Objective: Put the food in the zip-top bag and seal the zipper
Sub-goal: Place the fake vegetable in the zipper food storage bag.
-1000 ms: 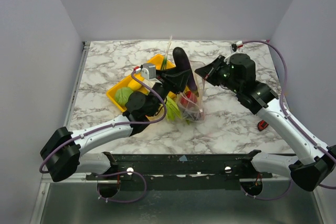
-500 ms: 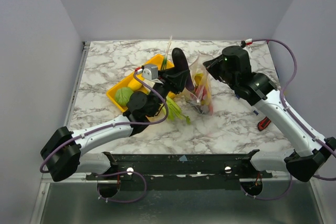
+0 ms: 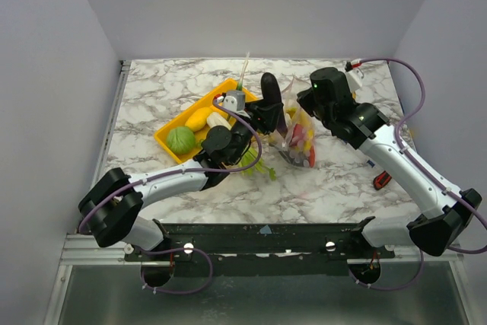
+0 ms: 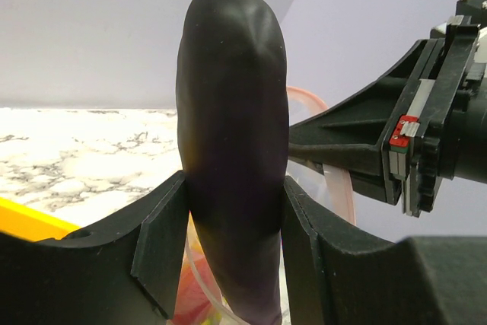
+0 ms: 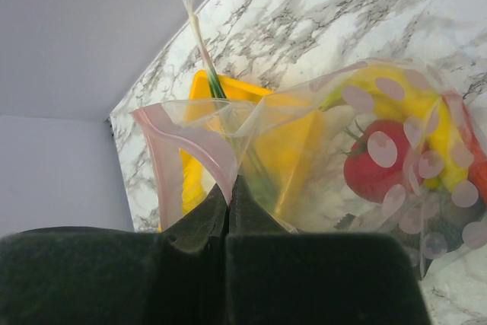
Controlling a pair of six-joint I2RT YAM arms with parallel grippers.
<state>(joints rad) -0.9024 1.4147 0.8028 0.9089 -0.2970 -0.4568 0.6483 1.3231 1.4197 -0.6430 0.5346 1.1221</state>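
Note:
My left gripper (image 3: 267, 114) is shut on a dark purple eggplant (image 3: 270, 90), upright between its fingers (image 4: 161, 245) and filling the left wrist view (image 4: 232, 112). The eggplant's lower end sits at the mouth of the zip-top bag (image 3: 301, 139). My right gripper (image 3: 300, 102) is shut on the bag's pink zipper strip (image 5: 179, 138) and holds that edge up. Inside the bag (image 5: 365, 135) I see a red round fruit (image 5: 373, 159) and a yellow banana (image 5: 396, 97). Green leeks (image 3: 253, 162) lie on the table beside the bag.
The yellow tray (image 3: 163, 136) stands at left-centre with a green cabbage (image 3: 181, 139) and yellow and white pieces in it. A small red object (image 3: 382, 180) lies on the marble near the right arm. Grey walls close in the table on three sides.
My left arm has come down a little, lowering the eggplant over the bag's mouth. My right gripper has moved slightly right with the zipper edge, and the bag has shifted right.

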